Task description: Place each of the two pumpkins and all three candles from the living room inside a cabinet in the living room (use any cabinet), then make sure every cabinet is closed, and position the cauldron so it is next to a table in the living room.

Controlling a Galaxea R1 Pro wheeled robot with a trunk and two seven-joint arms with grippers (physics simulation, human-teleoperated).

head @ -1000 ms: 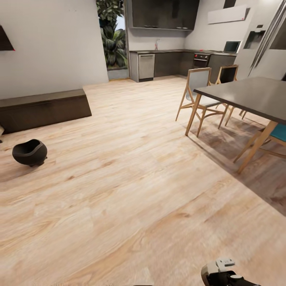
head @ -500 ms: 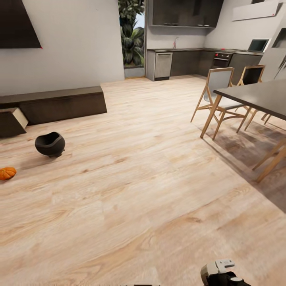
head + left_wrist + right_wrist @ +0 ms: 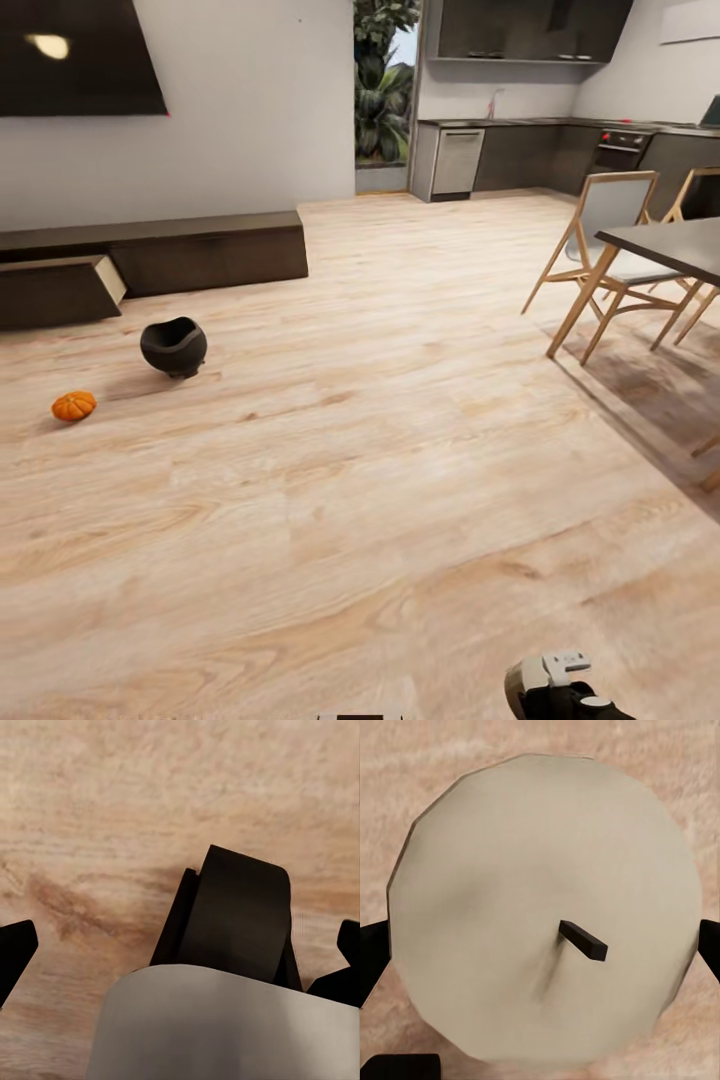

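While we look across the room in the head view, the cauldron (image 3: 174, 346) sits on the wood floor (image 3: 380, 450) at mid-left, one pumpkin (image 3: 74, 405) near it toward the left edge. Behind them, upper left, the cabinet (image 3: 160, 255) has its left drawer (image 3: 58, 288) pulled out. Dining table (image 3: 670, 245) and chair (image 3: 605, 245) sit at right. In the right wrist view, our right claw (image 3: 540, 945) grips a candle (image 3: 540, 915), wick visible. Left claw (image 3: 180, 945): open and empty.

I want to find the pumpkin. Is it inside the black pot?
No, the pumpkin lies on the wooden floor, apart from the cauldron.
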